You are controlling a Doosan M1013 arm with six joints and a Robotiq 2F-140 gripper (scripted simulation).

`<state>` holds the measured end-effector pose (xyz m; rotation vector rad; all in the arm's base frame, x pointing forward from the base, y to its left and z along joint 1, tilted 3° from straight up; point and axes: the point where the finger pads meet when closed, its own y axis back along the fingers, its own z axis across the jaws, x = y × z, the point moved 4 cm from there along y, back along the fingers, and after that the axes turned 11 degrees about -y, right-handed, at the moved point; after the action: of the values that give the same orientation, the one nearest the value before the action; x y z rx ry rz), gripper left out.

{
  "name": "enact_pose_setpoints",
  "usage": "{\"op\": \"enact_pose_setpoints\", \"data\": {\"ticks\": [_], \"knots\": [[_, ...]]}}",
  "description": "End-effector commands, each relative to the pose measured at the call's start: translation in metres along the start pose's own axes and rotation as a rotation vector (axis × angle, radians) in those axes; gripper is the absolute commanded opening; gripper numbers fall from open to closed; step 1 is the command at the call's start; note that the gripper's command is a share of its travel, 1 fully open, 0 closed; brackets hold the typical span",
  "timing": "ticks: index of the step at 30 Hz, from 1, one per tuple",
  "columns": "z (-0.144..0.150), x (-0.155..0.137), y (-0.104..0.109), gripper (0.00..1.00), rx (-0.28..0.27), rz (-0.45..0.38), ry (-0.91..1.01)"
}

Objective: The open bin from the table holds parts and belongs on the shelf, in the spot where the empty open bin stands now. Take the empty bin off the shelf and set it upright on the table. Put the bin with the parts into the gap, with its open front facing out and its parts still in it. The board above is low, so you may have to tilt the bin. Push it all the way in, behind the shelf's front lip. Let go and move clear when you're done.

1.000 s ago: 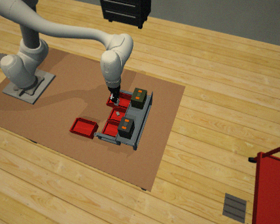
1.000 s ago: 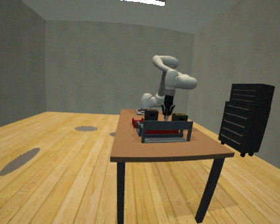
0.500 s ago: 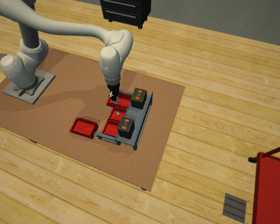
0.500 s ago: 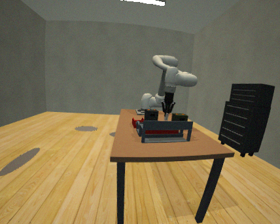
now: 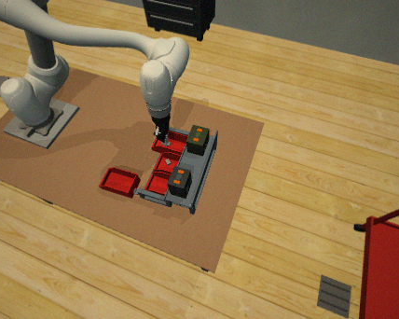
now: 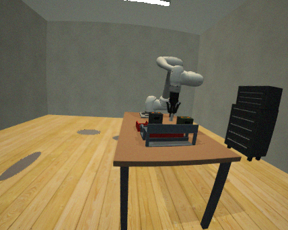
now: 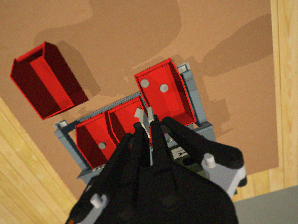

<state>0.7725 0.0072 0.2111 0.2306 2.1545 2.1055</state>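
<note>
Wrist view: your gripper [image 5: 164,141] [image 6: 171,117] [image 7: 148,114] looks shut, holding nothing. Push parts bin [image 5: 176,144] [image 7: 172,102] gently, straight, past shelf [image 5: 200,173] [image 6: 172,128] [image 7: 198,100] lip.

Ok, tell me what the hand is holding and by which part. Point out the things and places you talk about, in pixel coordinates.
Nothing: the hand [image 5: 165,142] [image 6: 171,118] [image 7: 148,114] is shut with its tips close together, and no rim or wall of a red open bin [image 7: 167,102] shows between them.

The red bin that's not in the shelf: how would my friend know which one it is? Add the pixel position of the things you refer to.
Find the brown table [image 5: 89,159] [image 6: 179,155] [image 7: 215,30], then the low grey shelf [image 5: 199,163] [image 6: 172,128] [image 7: 61,125] on it. Just off one front corner sits the bin [image 5: 119,182] [image 6: 140,126] [image 7: 50,75]. It stands alone on the table, with nothing inside, while the other red bins [image 5: 157,183] [image 7: 90,140] are in the shelf.
</note>
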Motion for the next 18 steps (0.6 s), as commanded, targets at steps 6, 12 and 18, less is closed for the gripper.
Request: {"op": "enact_pose_setpoints", "data": {"ticks": [6,12,18], "knots": [[0.002,0.001,0.015,0.15,-0.001,-0.002,0.005],[0.002,0.001,0.019,0.15,-0.001,-0.002,0.005],[0.002,0.001,0.024,0.15,-0.001,-0.002,0.005]]}}
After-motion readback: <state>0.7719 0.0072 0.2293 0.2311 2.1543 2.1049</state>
